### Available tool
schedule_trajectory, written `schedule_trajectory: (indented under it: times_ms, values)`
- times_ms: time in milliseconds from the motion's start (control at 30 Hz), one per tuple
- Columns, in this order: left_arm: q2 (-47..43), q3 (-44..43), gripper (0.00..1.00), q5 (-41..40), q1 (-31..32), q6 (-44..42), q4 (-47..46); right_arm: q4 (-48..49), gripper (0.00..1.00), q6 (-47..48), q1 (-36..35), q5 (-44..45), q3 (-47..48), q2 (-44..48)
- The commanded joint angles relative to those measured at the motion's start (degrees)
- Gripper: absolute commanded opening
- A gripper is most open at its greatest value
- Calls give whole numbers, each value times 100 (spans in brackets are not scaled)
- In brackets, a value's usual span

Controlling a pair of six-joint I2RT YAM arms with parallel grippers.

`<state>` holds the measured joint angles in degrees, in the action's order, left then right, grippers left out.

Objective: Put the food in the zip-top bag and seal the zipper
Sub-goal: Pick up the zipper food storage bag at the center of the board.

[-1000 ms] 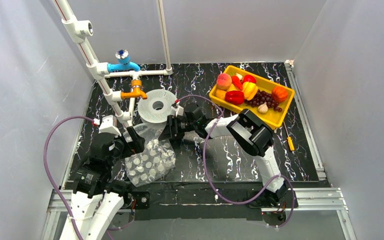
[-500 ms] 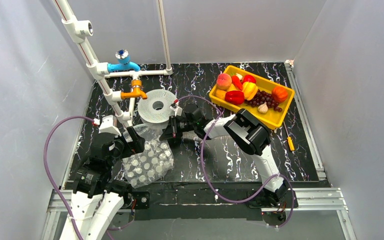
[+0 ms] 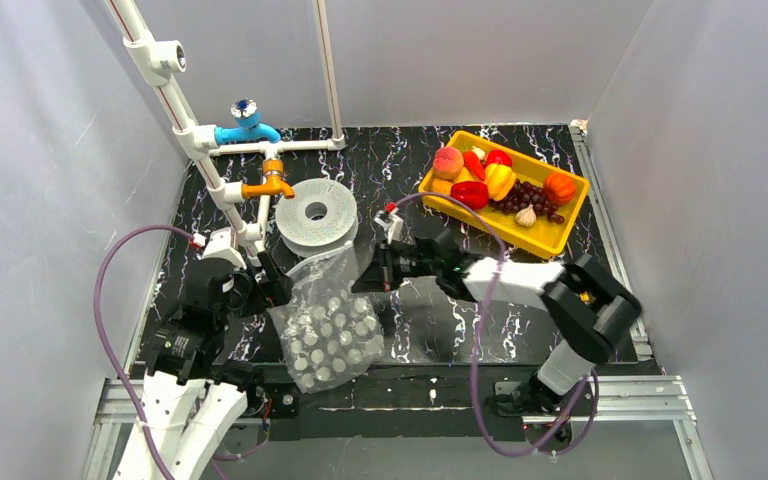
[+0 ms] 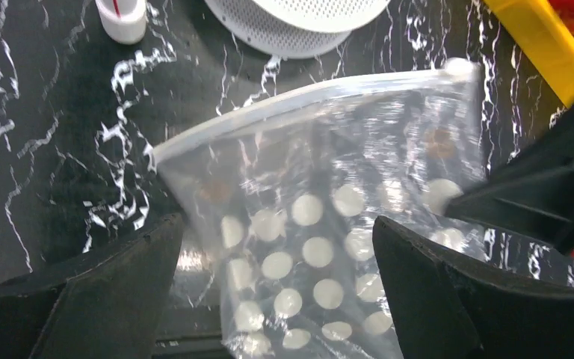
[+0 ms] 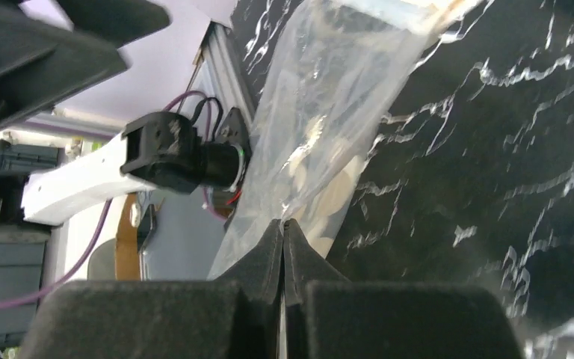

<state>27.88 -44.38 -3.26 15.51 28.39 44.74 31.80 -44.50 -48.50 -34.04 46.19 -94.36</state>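
Your right gripper [image 5: 283, 224] pinches the right edge of the zip-top bag [image 3: 328, 318]; your left gripper [image 4: 276, 284] hangs spread over it. Beyond the bag, the yellow tray [image 3: 552, 238] holds the food [image 3: 470, 193].

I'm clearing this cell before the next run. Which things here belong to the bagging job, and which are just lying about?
Job in hand:
- zip-top bag
- zipper along the bag's mouth
- toy food, sitting in the yellow tray

Lying about:
- grey spool
- white pipe frame with its blue valve and orange valve
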Motion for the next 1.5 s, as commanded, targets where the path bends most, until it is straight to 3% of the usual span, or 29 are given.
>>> schedule_trajectory:
  times_ms: [0,200,300,467,633,733,867,1000,1233,1467]
  values:
    - [548,-493,98,1028,19,728,445,-1661,1,1260,-14,1097,-668,1740]
    - [1564,-719,98,2697,34,1958,352,-2941,1,2906,-12,2347,-712,3315]
    - [1835,-722,97,3284,35,2573,242,-3064,1,3766,-17,2370,-693,3810]
    - [1574,-419,98,3739,42,4393,-331,-2926,1,4812,-82,2090,-742,4484]
    - [975,126,98,3807,65,6664,-1205,-3029,1,5505,-391,2099,-440,4477]
    - [811,226,98,3776,56,7476,-1270,-3065,1,5985,-759,2372,-147,4229]
    - [949,-122,98,3617,52,7763,-607,-3105,1,6738,-1262,3018,134,3821]
    - [1033,-600,98,3221,49,7945,617,-3046,1,7228,-1694,3443,194,3666]
    - [643,-712,98,2593,52,8405,748,-3041,1,7533,-2045,3850,126,3634]
    - [1127,-1138,98,2368,53,8309,1093,-3151,1,8120,-2623,4344,264,3545]
